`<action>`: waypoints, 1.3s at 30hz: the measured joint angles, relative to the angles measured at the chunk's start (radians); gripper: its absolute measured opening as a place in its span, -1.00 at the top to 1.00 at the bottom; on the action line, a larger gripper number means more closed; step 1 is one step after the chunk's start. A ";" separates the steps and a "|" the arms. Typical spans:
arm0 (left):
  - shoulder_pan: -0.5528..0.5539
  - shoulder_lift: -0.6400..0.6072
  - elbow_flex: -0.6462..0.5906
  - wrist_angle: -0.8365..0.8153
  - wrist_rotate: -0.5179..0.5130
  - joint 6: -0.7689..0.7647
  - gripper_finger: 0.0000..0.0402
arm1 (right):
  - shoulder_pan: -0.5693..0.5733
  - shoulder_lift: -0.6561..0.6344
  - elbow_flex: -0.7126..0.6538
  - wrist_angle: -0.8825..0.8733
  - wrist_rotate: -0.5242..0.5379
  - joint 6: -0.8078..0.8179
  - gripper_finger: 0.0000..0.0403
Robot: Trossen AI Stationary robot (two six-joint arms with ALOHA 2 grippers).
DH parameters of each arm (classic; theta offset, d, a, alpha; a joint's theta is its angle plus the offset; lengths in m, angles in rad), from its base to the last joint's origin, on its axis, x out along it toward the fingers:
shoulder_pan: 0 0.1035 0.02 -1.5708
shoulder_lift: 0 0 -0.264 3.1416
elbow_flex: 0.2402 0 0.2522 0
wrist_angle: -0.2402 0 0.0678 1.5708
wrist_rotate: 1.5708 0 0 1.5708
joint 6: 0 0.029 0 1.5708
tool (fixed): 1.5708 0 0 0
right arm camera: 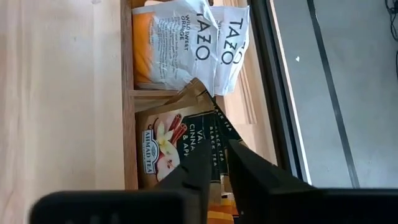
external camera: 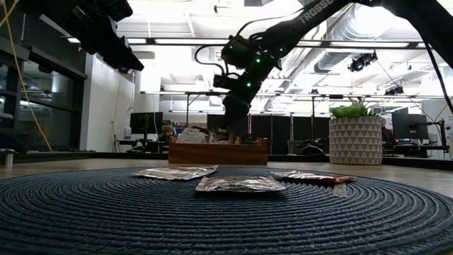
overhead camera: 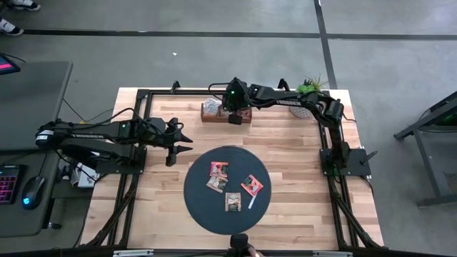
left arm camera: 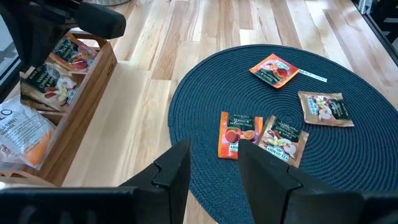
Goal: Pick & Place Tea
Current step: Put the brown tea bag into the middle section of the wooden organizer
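Tea on the mat: four small flat square sachets lie on the dark round woven mat (overhead camera: 226,188) at the front of the worktop (overhead camera: 285,135). An orange-red passion-fruit sachet (left arm camera: 239,135) touches a brown-green one (left arm camera: 284,139); an orange-red one (left arm camera: 273,70) and a pale brown-green one (left arm camera: 326,109) lie apart from that pair and from each other.
Look of the sachets: printed fruit pictures and brand labels, foil edges, all lying flat.
White strip: one thin strip (left arm camera: 310,76) on the mat, just beside the far orange-red sachet.
Wooden box: one low box (overhead camera: 223,113) at the back of the worktop, split by wooden dividers.
Box contents: white-and-orange sachets (right arm camera: 186,43) fill one compartment; a brown vanilla, cinnamon and apple sachet (right arm camera: 180,146) stands in the next. More brown-green and red sachets show in the left wrist view (left arm camera: 59,68). The total in the box cannot be counted.
Right gripper (overhead camera: 235,118): down over the box, jaws nearly closed with only a narrow gap, tips at the upper edge of the brown sachet. Whether they pinch it cannot be told.
Left gripper (overhead camera: 171,152): hangs above bare wood just left of the mat, jaws apart and holding nothing.
Plant: one green plant in a white patterned pot (external camera: 355,139) at the back right corner of the worktop.
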 joint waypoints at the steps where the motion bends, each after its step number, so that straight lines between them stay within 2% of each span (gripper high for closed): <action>1: 0.000 0.000 0.000 0.000 0.000 0.000 0.35 | 0.000 0.000 0.000 0.003 0.001 -0.002 0.71; 10: 0.000 0.000 0.000 0.000 0.000 -0.001 0.35 | 0.024 -0.014 0.024 0.031 0.154 -0.017 0.29; 14: 0.000 0.000 0.000 0.000 0.000 -0.001 0.35 | 0.060 -0.050 0.073 -0.034 0.138 -0.010 0.19; 17: 0.000 0.000 0.000 0.000 0.000 0.000 0.35 | 0.090 -0.078 0.103 -0.140 0.056 0.035 0.16; 22: 0.000 0.000 0.000 0.000 -0.001 0.010 0.35 | 0.156 -0.094 0.133 -0.292 -0.136 0.199 0.17; 25: 0.000 0.000 0.000 0.000 -0.001 0.023 0.35 | 0.214 -0.094 0.125 -0.328 -0.198 0.285 0.16; 29: 0.000 0.000 0.000 0.000 -0.003 0.027 0.35 | 0.305 -0.094 0.083 -0.297 -0.190 0.424 0.16; 36: 0.000 0.000 -0.004 0.009 -0.002 0.026 0.35 | 0.417 -0.093 -0.027 -0.196 -0.233 0.883 0.16; 39: 0.000 0.014 -0.031 0.026 0.009 -0.004 0.35 | 0.461 -0.092 -0.113 -0.088 -0.266 1.046 0.16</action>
